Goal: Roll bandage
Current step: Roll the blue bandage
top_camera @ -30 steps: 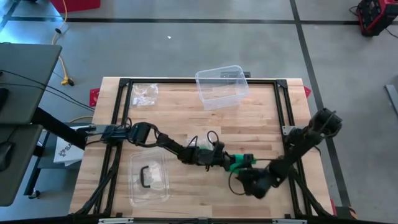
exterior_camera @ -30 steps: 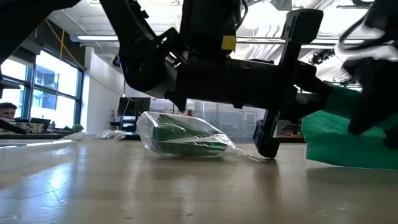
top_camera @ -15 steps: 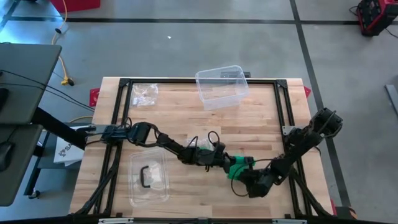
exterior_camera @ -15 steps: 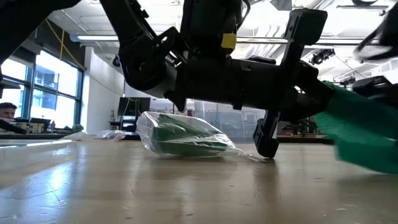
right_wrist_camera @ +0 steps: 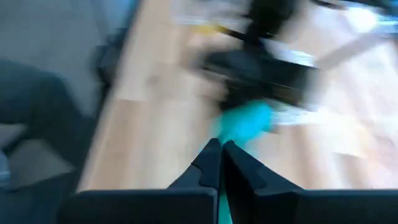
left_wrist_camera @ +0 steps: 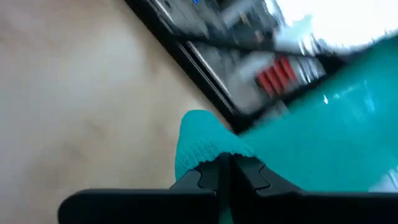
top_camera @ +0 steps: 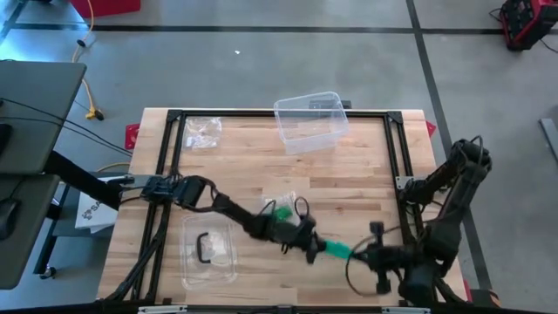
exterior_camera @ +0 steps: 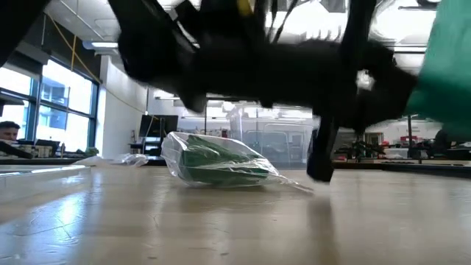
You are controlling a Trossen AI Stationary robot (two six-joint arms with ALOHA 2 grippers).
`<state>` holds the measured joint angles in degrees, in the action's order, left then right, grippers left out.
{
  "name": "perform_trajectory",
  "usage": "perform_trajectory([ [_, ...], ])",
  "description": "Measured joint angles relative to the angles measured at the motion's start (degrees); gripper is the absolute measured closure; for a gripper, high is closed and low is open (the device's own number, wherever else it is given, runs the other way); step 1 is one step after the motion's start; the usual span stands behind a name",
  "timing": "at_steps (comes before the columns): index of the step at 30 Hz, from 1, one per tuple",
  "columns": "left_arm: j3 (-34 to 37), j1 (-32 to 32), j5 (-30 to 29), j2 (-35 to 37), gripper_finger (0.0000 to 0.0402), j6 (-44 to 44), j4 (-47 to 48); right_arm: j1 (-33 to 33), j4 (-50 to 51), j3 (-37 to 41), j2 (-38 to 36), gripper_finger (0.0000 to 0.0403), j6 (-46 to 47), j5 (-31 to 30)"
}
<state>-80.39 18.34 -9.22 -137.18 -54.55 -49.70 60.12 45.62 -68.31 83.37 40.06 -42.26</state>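
Note:
The teal-green bandage (top_camera: 337,250) is a short strip stretched between my two grippers, near the table's front edge, right of the middle. My left gripper (top_camera: 312,247) is shut on its left end and my right gripper (top_camera: 366,255) on its right end. In the low view the bandage (exterior_camera: 449,73) shows high at the right, off the table. A clear plastic bag with a green roll inside (exterior_camera: 213,162) lies on the table behind the left arm. My left gripper pinches the bandage's bunched end (left_wrist_camera: 205,146) between its two shut fingers, coming roughly level from the table's left. The strip runs on from there, clear of the table. My right gripper pinches the bandage's other end between its shut fingers, slanting down from the table's right; the strip (right_wrist_camera: 245,122) runs from the fingertips toward the left gripper, clear of the table. The fingers hide the exact spot.
A clear plastic bin (top_camera: 311,122) stands at the far edge. A clear tray with a black piece in it (top_camera: 207,251) lies near the front left, and a crumpled clear wrapper (top_camera: 200,131) lies at the far left. Black frame rails (top_camera: 394,148) border the tabletop.
My right gripper has risen and drawn back toward the table's right and near edge, taking the bandage off the table. My left gripper has moved toward the near edge and risen a little, uncovering the plastic bag. The bandage now spans between the two grippers.

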Motion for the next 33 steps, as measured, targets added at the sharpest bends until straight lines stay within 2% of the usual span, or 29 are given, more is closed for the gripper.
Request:
perform_trajectory([
  [3,-0.3,3.7,1.2,2.7,0.0401,1.7,3.3,-2.2,11.6,-4.9,-0.9,0.0402,3.7,-0.7],
  [5,-0.3,5.8,-0.5,4.4,0.0401,3.5,5.8,-3.7,13.3,-5.9,-1.3,0.0402,3.4,1.0],
  [7,0.0,7.3,-4.2,6.1,0.0401,5.5,9.9,-4.7,9.0,-5.7,-1.2,0.0402,-1.2,5.2],
  [11,0.3,7.5,-14.2,10.1,0.0401,9.6,19.1,-4.8,-8.7,-3.8,0.0,0.0402,-12.1,17.2],
  [13,0.2,6.8,-16.6,12.4,0.0401,12.3,21.0,-4.5,-13.8,-3.0,1.3,0.0403,-14.0,22.2],
  [15,0.2,6.1,-18.1,14.7,0.0401,16.2,21.5,-3.9,-15.7,-2.7,3.1,0.0403,-14.2,23.9],
  [20,0.2,5.2,-18.1,23.0,0.0401,24.5,26.9,-3.0,-13.9,-1.9,7.5,0.0403,-10.2,24.2],
  [24,0.1,6.1,-18.2,28.9,0.0401,27.5,30.4,-3.4,-14.6,-1.9,9.5,0.0403,-11.9,20.9],
  [28,0.1,7.6,-18.9,30.0,0.0401,29.2,28.8,-5.1,-16.7,-2.5,9.7,0.0403,-16.0,18.9],
  [33,0.1,9.6,-23.4,29.1,0.0401,25.5,35.1,-4.6,-14.4,-9.4,8.5,0.0403,-18.6,14.9],
])
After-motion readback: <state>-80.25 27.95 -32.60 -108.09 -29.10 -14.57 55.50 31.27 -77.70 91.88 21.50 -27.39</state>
